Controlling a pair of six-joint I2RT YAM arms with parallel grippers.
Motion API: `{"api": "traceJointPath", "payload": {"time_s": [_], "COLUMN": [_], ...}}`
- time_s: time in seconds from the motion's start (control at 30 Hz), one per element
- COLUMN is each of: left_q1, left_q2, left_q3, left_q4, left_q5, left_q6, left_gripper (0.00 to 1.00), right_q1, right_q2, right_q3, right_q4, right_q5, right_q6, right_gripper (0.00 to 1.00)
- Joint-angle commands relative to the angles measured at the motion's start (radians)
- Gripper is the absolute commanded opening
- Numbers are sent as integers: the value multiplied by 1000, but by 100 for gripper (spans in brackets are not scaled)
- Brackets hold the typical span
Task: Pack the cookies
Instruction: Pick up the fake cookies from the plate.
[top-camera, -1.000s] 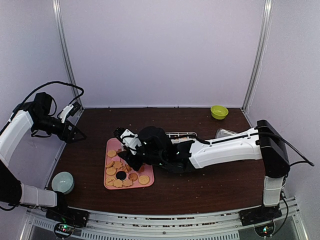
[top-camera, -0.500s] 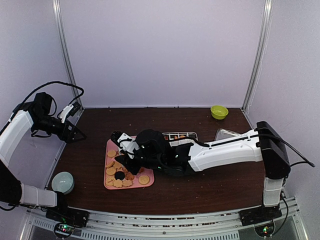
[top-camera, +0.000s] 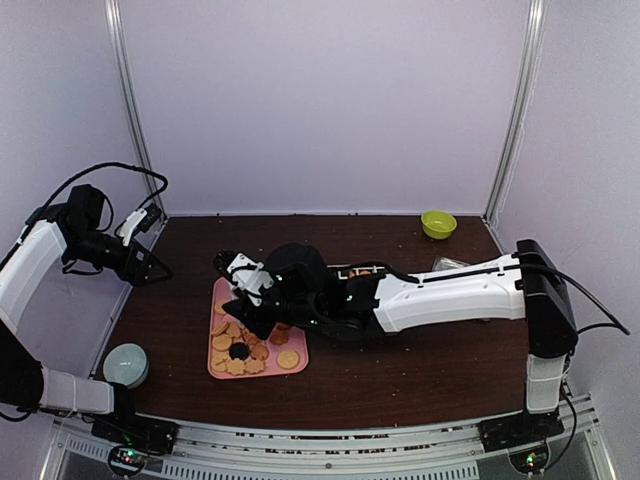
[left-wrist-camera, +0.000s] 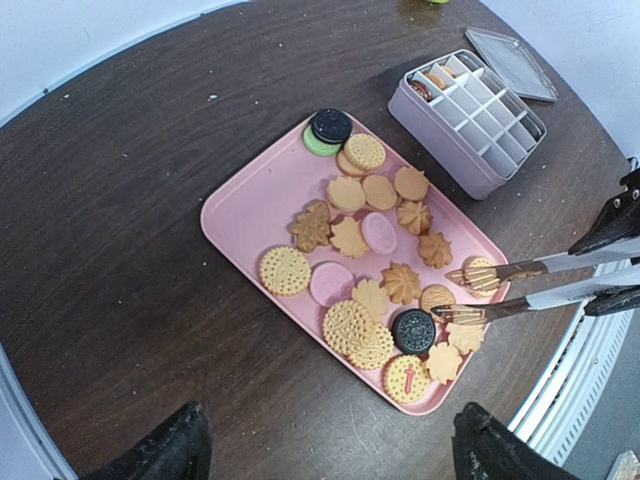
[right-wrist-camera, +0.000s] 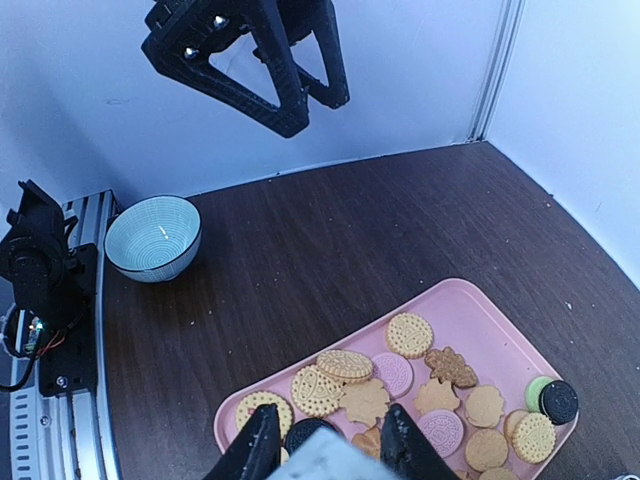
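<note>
The cookies (left-wrist-camera: 350, 238) lie scattered on a pink tray (left-wrist-camera: 260, 210): mostly golden rounds and flower shapes, a few pink, two black and one green. My right gripper (top-camera: 250, 300) hangs over the tray, shut on metal tongs (left-wrist-camera: 530, 285). The open tong tips straddle a small golden round at the tray's near corner, beside a black cookie (left-wrist-camera: 413, 330). In the right wrist view the tongs' pale end (right-wrist-camera: 325, 465) sits between the fingers (right-wrist-camera: 262, 445), above the cookies (right-wrist-camera: 410, 335). My left gripper (top-camera: 150, 268) is open and empty, high at the table's left edge.
A grey box with divided compartments (left-wrist-camera: 470, 120) stands beside the tray, with a few cookies in its far cells and its lid (left-wrist-camera: 510, 62) lying behind. A blue-white bowl (top-camera: 126, 364) sits at the front left. A green bowl (top-camera: 438, 223) stands at the back right.
The right arm has reached further left over the tray, carrying the tongs with it. The left arm has not moved.
</note>
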Motion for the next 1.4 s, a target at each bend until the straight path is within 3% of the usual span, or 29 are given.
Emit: {"api": "traceJointPath", "payload": {"time_s": [0.0, 0.47, 0.83, 1.37], "left_q1": [7, 6, 7, 6], "left_q2": [-14, -7, -8, -16], "left_q3": [3, 4, 2, -1], "left_q4": [-8, -8, -8, -8], "left_q5": [17, 20, 27, 20], "left_q6": [13, 14, 14, 17], "left_gripper": [86, 86, 86, 86], "right_q1": [-12, -10, -59, -52], "right_q2": [5, 18, -67, -6], "right_q3": [21, -61, -154, -90], "right_q4": [2, 61, 59, 87], "right_q5": [-33, 18, 73, 19], "right_q6": [13, 52, 27, 63], "right_gripper": [34, 33, 32, 34]}}
